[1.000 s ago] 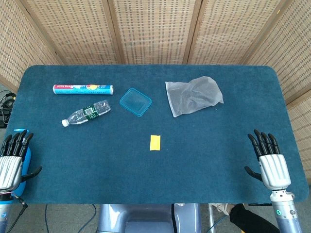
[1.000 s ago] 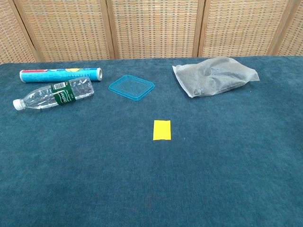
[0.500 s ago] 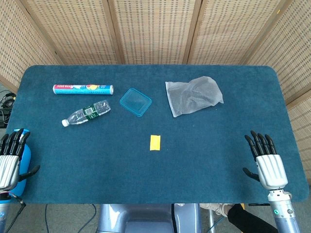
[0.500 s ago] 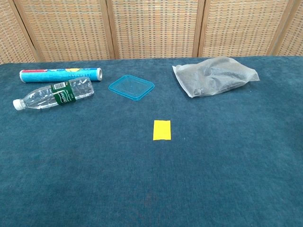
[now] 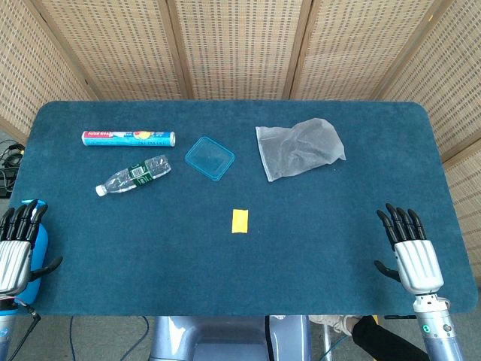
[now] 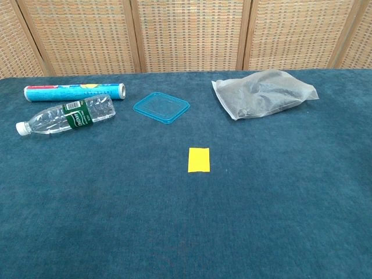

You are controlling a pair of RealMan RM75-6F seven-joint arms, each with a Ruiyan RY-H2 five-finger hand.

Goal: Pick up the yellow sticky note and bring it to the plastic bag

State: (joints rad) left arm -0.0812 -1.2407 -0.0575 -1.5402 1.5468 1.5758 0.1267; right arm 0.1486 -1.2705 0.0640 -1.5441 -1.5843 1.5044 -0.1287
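Observation:
The yellow sticky note (image 5: 240, 221) (image 6: 198, 160) lies flat on the blue cloth near the table's middle. The clear plastic bag (image 5: 299, 148) (image 6: 264, 93) lies crumpled at the back right of it. My left hand (image 5: 16, 248) hovers at the near left corner, fingers straight and apart, holding nothing. My right hand (image 5: 410, 248) is at the near right edge, likewise spread and empty. Both are far from the note. Neither hand shows in the chest view.
A blue square lid (image 5: 210, 158) (image 6: 161, 107) sits behind the note. A clear water bottle (image 5: 134, 175) (image 6: 65, 115) and a foil roll box (image 5: 128, 138) (image 6: 74, 91) lie at the back left. Wicker screens (image 5: 240, 45) stand behind the table (image 5: 225, 286).
Both hands have stayed almost where they were. The note, bag and other objects have not moved.

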